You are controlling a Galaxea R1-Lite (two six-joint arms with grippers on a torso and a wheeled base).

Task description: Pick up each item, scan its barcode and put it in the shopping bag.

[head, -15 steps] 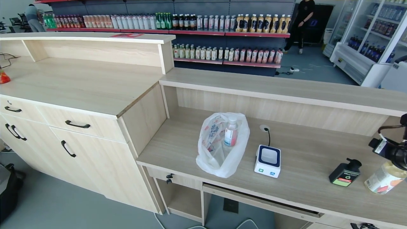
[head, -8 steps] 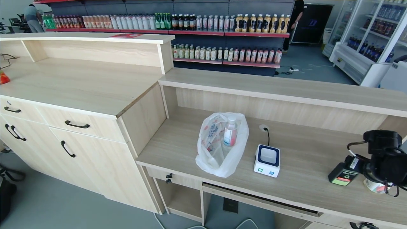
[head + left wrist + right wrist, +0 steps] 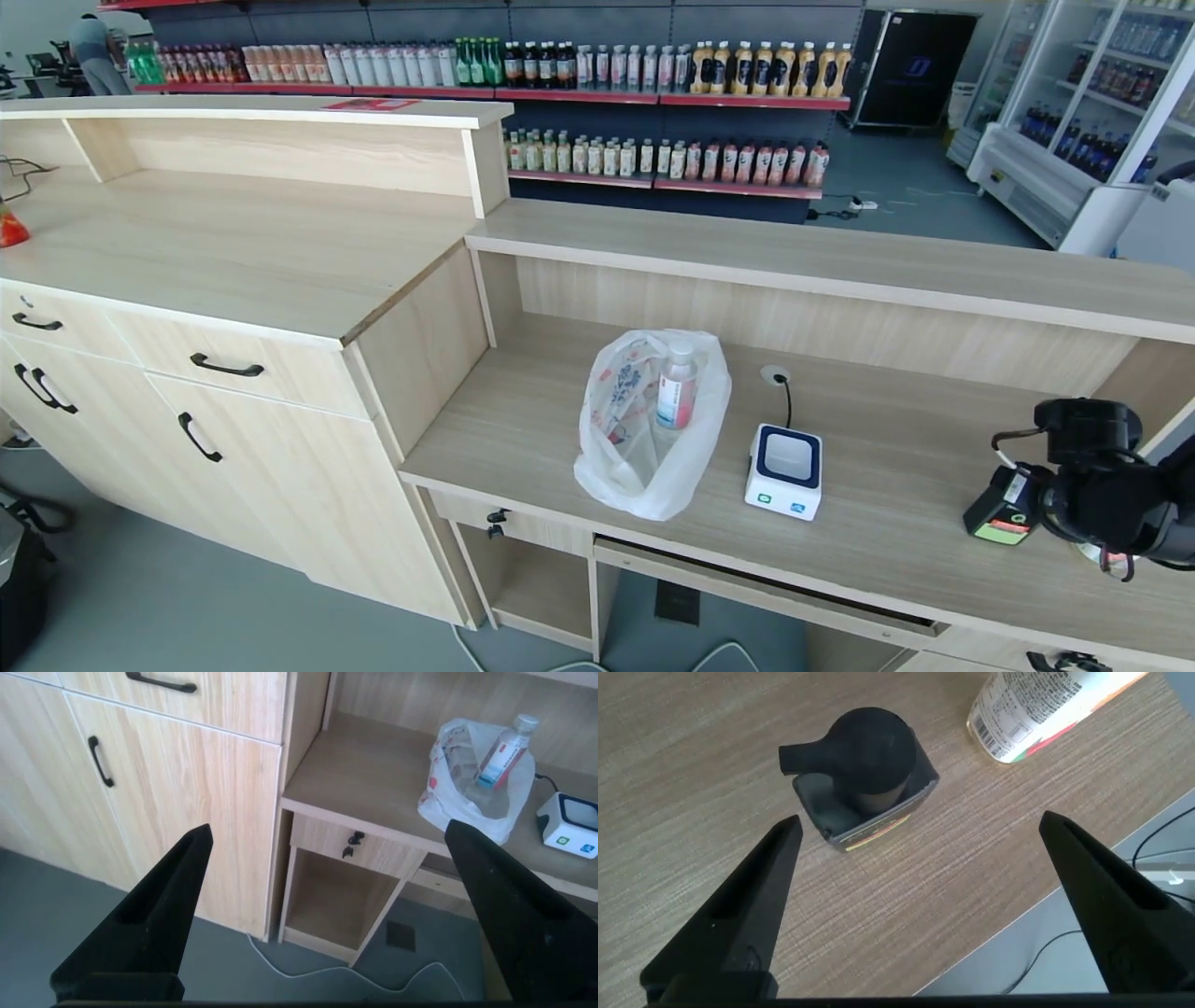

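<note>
Right gripper (image 3: 918,821), fingers spread wide, hangs over one squat black pump bottle (image 3: 864,770); left gripper (image 3: 329,829) is spread too. One crinkly plastic bag (image 3: 653,467) holds one clear bottle (image 3: 678,385).

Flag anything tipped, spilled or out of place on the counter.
One white-labelled bottle stands upright on the counter, close beside the upright black pump bottle. No spill shows, and nothing stands out.
</note>
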